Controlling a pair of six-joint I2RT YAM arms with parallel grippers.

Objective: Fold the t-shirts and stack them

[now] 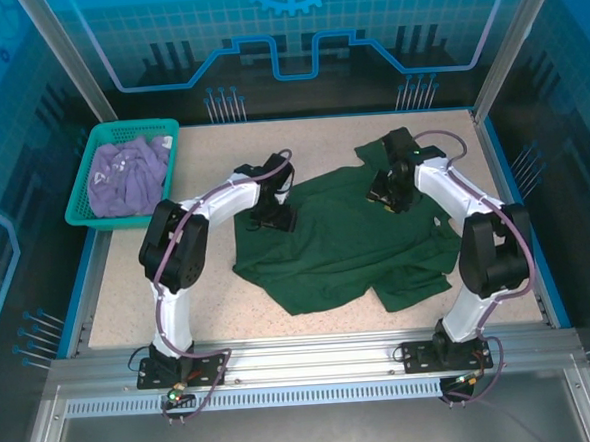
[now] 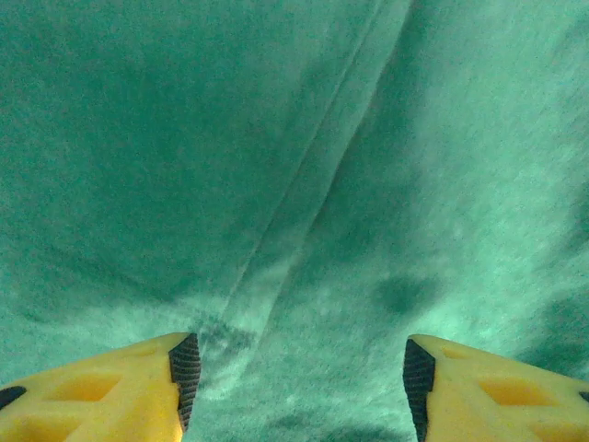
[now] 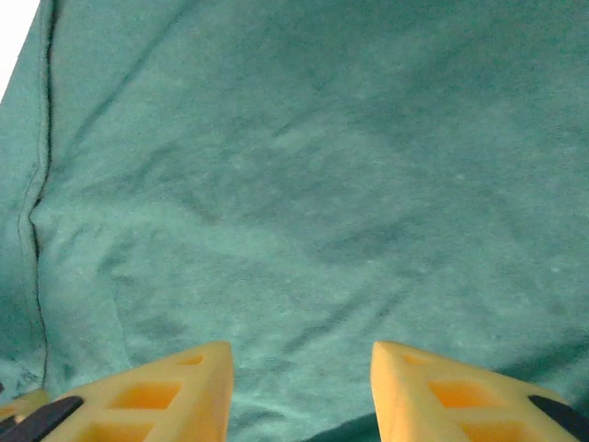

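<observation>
Dark green t-shirt [image 1: 337, 248] lies rumpled at mid-table [image 1: 120, 302]. Left claw [image 2: 299, 382] and right claw [image 3: 302, 368] are over it, jaws apart, nothing clamped. Lavender t-shirt [image 1: 122, 176] is in the basket [image 1: 82, 212], far left.

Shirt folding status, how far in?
Done: nothing yet; no shirt is folded or stacked. In hand: the dark green t-shirt lies rumpled on the table, left gripper down on it and right gripper raised above it, jaws apart. Left: fold it, then the lavender t-shirt, crumpled in the teal mesh basket.
</observation>
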